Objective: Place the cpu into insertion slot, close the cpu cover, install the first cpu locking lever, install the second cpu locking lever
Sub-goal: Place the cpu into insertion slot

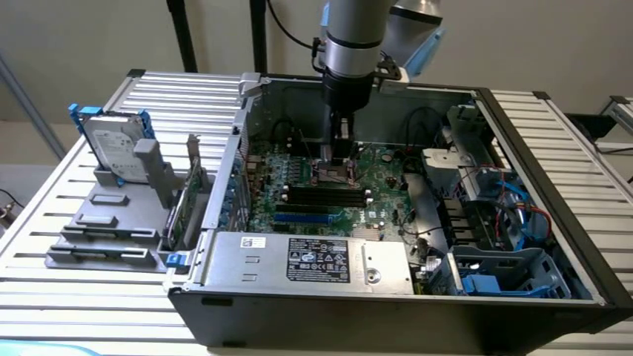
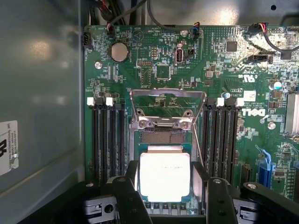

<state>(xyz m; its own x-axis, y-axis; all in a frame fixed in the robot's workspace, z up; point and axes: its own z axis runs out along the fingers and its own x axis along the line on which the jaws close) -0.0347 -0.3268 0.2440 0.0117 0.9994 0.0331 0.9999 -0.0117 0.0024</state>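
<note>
Wrist view: the cpu point(image 2: 164, 177), silver top facing up, lay at the tip of the tool point(image 2: 166, 170), directly over the insertion slot point(image 2: 161, 136). A dark strip of the slot was exposed on the side away from the tool. Whether the tool clasped the cpu or had let go of it could not be told. The cpu cover point(image 2: 168, 92) stood tilted open beyond that strip, hinged at the slot's edge, with green board visible through its window. Black memory slots flanked the socket, one bank point(image 2: 108, 140) on one side and another point(image 2: 218, 140) on the other. A round coin battery point(image 2: 118, 51) sat further off on the board.

Exterior view: the arm point(image 1: 351, 44) hung into the open computer case point(image 1: 554, 170), with the tool point(image 1: 342, 159) low over the motherboard point(image 1: 381, 196) and in front of the socket area. The case rested on a slatted counter point(image 1: 59, 245). A labelled power supply point(image 1: 316, 259) lay along the case's near edge. A hard drive point(image 1: 114, 144) stood upright in a grey holder point(image 1: 109, 222) at the exterior view's left, well apart from the tool
</note>
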